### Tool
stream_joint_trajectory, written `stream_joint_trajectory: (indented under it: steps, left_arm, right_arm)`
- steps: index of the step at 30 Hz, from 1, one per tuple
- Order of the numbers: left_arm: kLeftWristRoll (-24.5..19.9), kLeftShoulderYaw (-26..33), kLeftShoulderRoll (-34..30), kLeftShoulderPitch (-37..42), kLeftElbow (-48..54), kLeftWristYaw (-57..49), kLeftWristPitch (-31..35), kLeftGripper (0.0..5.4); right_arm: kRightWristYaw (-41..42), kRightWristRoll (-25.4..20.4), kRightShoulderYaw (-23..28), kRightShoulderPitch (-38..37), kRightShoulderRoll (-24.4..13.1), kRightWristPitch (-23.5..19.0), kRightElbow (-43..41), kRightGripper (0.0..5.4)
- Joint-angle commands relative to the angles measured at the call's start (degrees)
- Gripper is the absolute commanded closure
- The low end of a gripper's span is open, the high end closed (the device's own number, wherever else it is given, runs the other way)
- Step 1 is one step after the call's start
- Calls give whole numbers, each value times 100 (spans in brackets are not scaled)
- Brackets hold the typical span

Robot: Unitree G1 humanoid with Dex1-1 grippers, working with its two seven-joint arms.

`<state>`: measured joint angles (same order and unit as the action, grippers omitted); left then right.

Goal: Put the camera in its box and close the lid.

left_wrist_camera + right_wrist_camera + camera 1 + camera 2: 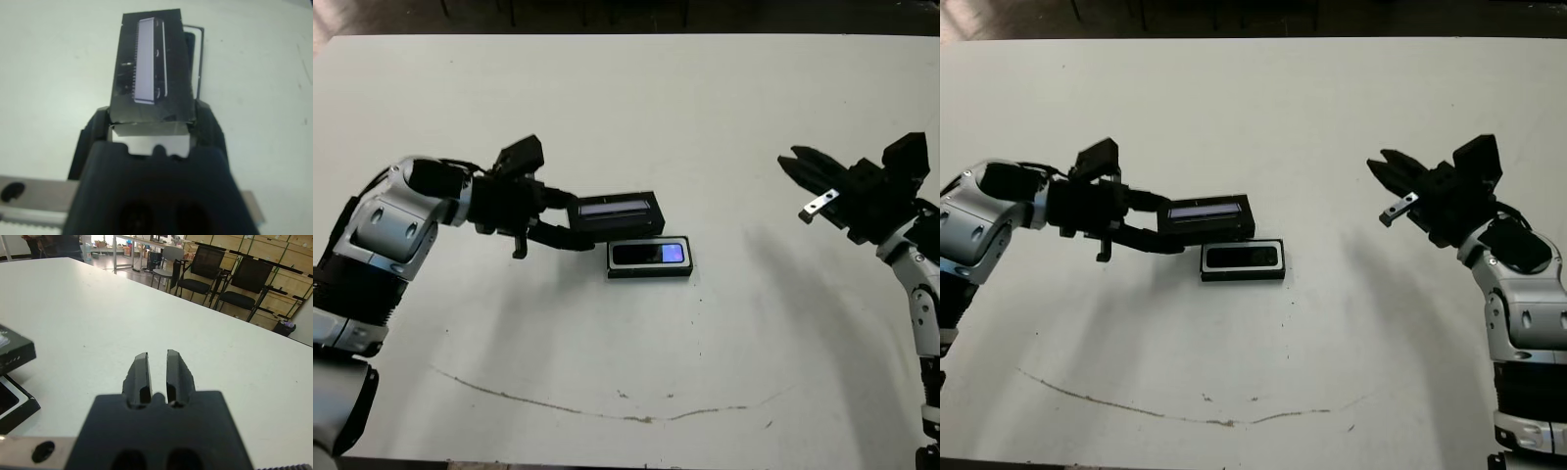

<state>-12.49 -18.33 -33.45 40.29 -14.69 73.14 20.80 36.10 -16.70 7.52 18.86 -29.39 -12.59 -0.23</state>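
Status: first step judged complete, second pending. The small slim black bar-shaped camera (649, 254), with a glossy face and a bluish shiny patch at one end, lies flat inside the small black rectangular box with rounded corners and pale lining (650, 272). The box rests on the matte white counter (705, 127), roughly at its middle. The lid is not yet on.

Item, lid: flat black rectangular cover, box-sized, bearing a printed picture of a long pale bar-shaped device (617, 209). It is held above the counter, just behind the box and partly overlapping its far edge in the head views, not seated. Its edges appear crisp and rigid; the finish is a dull satin black apart from the printed picture.

Item, left gripper (558, 223): two black fingers clamped on one short end of the lid, arm reaching in from the side.

Item, right gripper (157, 372): black fingers nearly together, only a narrow gap between them, holding nothing, raised well apart from the box at the far side of the counter.

Counter surface: smooth, faintly scuffed, with a thin dark curved mark (607, 411) near the front edge.

Remaining, as judged: align the lid squarely over the box, lower it and press it home.
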Motion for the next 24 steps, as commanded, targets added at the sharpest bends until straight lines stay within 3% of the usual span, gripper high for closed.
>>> stream_joint_trajectory:
  steps: [1,7,12,24]
  left_arm:
    - [113,-41,60,9,-219,156,-189,390]
    - [169,-5,127,-21,-256,218,-385,390]
    - [79,-7,197,-97,-181,256,-50,390]
    - [15,-103,494,-288,-16,355,-54,390]
  right_arm:
    - [101,49,-40,-17,-43,92,143,540]
    - [177,135,-111,-41,-94,171,94,540]
    - [236,90,-118,-60,-119,30,19,540]
    - [243,159,-155,-61,-147,49,6,540]
